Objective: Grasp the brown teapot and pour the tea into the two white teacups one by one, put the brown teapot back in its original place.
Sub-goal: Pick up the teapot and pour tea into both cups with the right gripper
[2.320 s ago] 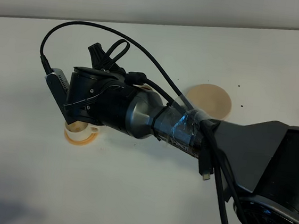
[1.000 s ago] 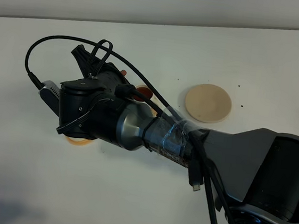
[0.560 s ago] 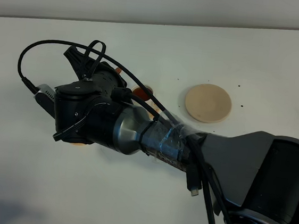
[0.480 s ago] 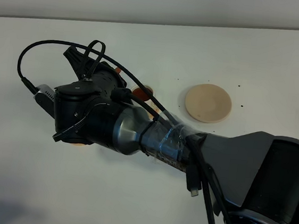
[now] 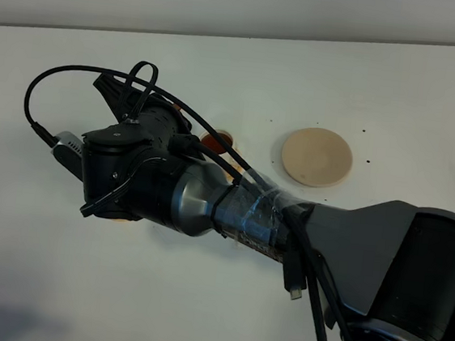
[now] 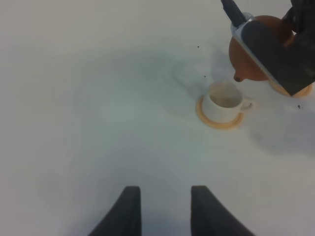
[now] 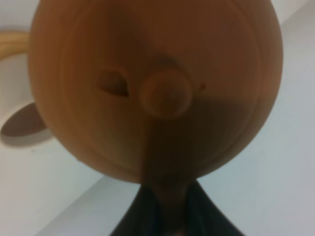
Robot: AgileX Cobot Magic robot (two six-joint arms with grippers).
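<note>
Left wrist view, item one: brown teapot (image 6: 244, 64), held clear of the bench (image 6: 98, 98) and tipped spout-down. Its spout (image 6: 237, 77) hangs just above the rim of a white teacup (image 6: 224, 98). The teacup stands upright on an orange coaster (image 6: 219, 118); no stream of tea can be made out. A second orange coaster (image 6: 295, 91) shows behind the pot, and whether it carries a cup is hidden.

Item two: right gripper (image 7: 165, 216), jaws clamped on the stick handle (image 7: 165, 196), which runs straight out from between them. The lid knob (image 7: 165, 93) faces the wrist camera. The pot's long axis, handle to spout, points directly away from the jaws, with the cup below and beyond the spout.

Item three: left gripper (image 6: 165, 211), jaws parted, holding nothing, well apart from cup and pot.

Item four: beige disc (image 5: 317, 156), bare, to the right of the reaching arm in the exterior high view.

Assessment: the pour into this one cup appears to be the step in hand, and only the right arm is placed for it. The spout sits at the rim rather than the centre, so any further tilt risks spilling onto the coaster.
</note>
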